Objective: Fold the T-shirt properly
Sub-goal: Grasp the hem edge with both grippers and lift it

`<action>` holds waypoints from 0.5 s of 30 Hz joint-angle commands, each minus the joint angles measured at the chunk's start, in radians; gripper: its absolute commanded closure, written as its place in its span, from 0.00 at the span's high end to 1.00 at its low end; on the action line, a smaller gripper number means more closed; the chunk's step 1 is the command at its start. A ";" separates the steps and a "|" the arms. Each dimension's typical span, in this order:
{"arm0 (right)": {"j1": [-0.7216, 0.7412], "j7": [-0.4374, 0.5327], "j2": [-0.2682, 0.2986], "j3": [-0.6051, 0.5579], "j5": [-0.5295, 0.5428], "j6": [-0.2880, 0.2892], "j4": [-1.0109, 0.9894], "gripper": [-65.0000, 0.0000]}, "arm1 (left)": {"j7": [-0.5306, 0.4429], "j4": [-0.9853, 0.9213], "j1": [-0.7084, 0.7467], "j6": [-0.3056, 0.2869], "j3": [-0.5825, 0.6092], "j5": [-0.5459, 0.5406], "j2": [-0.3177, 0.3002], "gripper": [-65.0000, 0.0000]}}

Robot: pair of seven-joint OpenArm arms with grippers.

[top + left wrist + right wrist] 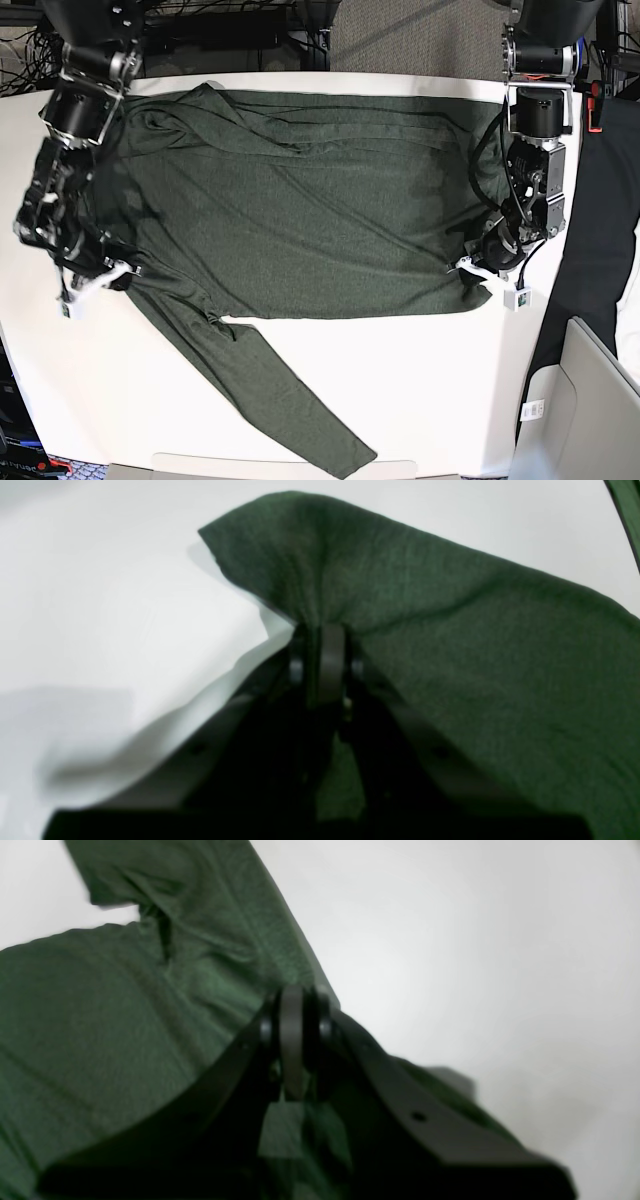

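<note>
The T-shirt (300, 230) lies spread across the white table (420, 400), one long sleeve trailing toward 5 o'clock. Thin, floppy knit, so it'll sag and slide anywhere it isn't held. The left gripper (325, 645) is pinched tight on the hem corner at 3 o'clock, the right gripper (295, 1015) clamped on fabric near the shoulder at 9. Edges and corners look like the spots to grab.

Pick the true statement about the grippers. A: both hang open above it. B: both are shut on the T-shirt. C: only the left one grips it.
B: the left gripper and the right gripper each pinch the T-shirt fabric between closed jaws.
</note>
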 commanded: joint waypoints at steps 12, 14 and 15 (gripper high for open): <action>-0.188 -0.087 0.093 0.102 0.340 0.004 0.167 0.02 | -0.026 0.295 0.144 -0.010 -0.077 -0.008 -0.053 0.00; -0.231 -0.092 0.113 0.125 0.386 0.004 0.190 0.02 | -0.024 0.309 0.174 -0.010 -0.126 -0.008 -0.053 0.00; -0.252 -0.092 0.119 0.134 0.405 0.004 0.200 0.02 | -0.024 0.310 0.181 -0.010 -0.143 -0.008 -0.053 0.00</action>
